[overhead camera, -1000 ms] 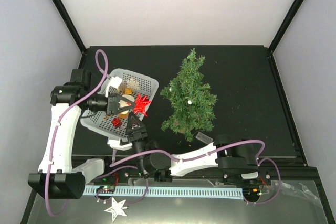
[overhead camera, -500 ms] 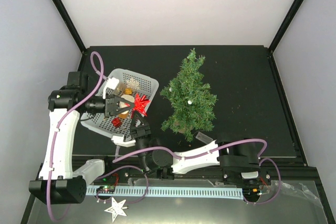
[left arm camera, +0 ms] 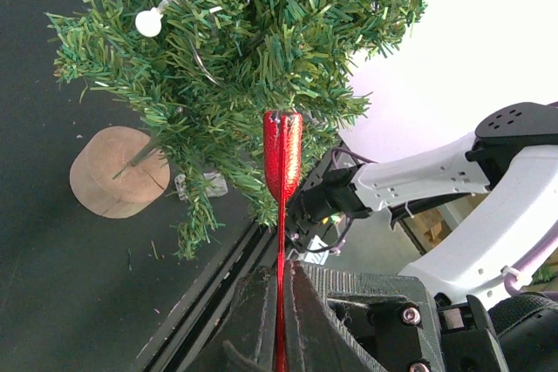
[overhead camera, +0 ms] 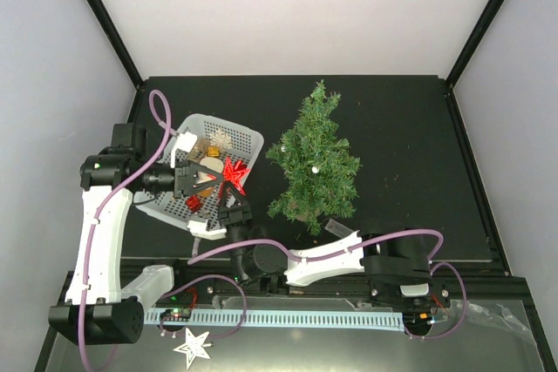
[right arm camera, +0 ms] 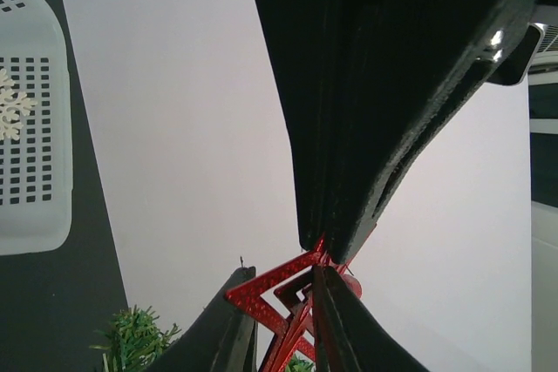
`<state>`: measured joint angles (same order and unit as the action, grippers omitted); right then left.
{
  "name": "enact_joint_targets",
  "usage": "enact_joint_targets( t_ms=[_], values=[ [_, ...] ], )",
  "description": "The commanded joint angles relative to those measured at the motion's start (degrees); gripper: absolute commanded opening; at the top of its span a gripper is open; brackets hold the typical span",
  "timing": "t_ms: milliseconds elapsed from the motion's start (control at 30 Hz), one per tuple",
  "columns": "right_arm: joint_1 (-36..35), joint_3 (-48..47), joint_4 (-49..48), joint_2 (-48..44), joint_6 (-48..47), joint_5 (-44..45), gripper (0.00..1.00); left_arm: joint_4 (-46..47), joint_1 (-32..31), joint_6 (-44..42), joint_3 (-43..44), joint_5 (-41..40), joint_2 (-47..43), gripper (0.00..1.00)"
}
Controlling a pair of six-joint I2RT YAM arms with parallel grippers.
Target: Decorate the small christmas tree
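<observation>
The left gripper [overhead camera: 214, 179] reaches out over the white basket [overhead camera: 166, 202] with its claw fully closed on 1 tip of a red star [overhead camera: 234, 173]. In the left wrist view the star shows edge-on, a thin red blade rising from between the pads, so the pinch runs across its flat faces. That hold leaves the other points free, which is probably the reason for it. The star hangs above the basket rather than in it, raised to where the other arm can get at it. The basket sits on the black table [overhead camera: 401, 172] with a pale snowflake [overhead camera: 220, 138] lying inside.

Just beside the star, the right gripper [overhead camera: 235, 213] points up from the near edge, its arm folded across the front of the table. Its 2 fingers [right arm camera: 340, 333] stand partly apart on either side of the star's lower point. Whether they press on it yet cannot be told. This reads as a handover: 1 claw keeps the ornament steady while the other lines up a second hold.

Further right, the small christmas tree [overhead camera: 316, 158] stands upright on its round tan base [left arm camera: 118, 172], near the basket but apart from it. It carries 2 white baubles [left arm camera: 150, 22]. It stands on the right arm's side of the table, so passing the star across likely suits the reach.
</observation>
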<state>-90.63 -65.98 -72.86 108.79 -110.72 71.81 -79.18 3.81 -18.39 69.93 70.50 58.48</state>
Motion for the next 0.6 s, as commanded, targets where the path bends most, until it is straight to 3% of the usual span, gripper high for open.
enact_joint_targets(
  t_ms=[0,233,433,567],
  values=[
    [0.8,-1.0,-18.9,-2.1,-1.1,-0.4,0.20,0.5,0.4,0.5,-0.3,2.0,-1.2,0.01],
    [0.9,-1.4,-18.9,-2.3,-1.7,-0.8,0.16,0.7,0.4,0.6,-0.9,1.8,-1.9,0.01],
    [1.1,-1.7,-18.9,-2.5,-2.0,-1.0,0.01,1.1,0.4,0.8,-1.7,1.5,-2.5,0.02],
    [1.1,-1.7,-18.9,-2.7,-2.2,-1.2,0.01,1.8,0.5,1.0,-2.2,0.6,-3.0,0.02]
  ],
)
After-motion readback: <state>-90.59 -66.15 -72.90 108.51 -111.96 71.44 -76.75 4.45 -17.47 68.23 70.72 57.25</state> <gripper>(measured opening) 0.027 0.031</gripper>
